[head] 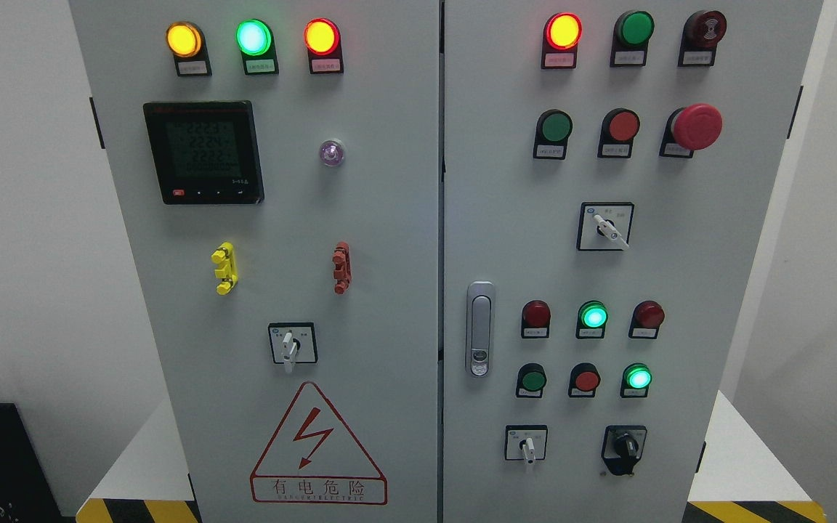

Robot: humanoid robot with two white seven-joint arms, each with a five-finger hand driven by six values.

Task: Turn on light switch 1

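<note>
Head view | you are facing one grey cabinet (389,290) with two doors | one meter (203,152) is glowing upper left | four rotary switches are showing: (292,343), (606,226), (526,443), (624,444); you cannot tell which is switch 1 | three top-left lamps (253,38) are shining | neither hand is showing, so finger state cannot be told

The cabinet (389,218) face is unobstructed, with nothing standing in front of either door. On the left door, bare panel lies between the meter (203,152) near the upper left corner and the yellow clip (224,268) and red clip (342,267), which jut out. On the right door, the mushroom button (696,126) protrudes near the right edge, the door handle (479,328) near the left edge, and rows of buttons crowd the lower half closely.
</note>
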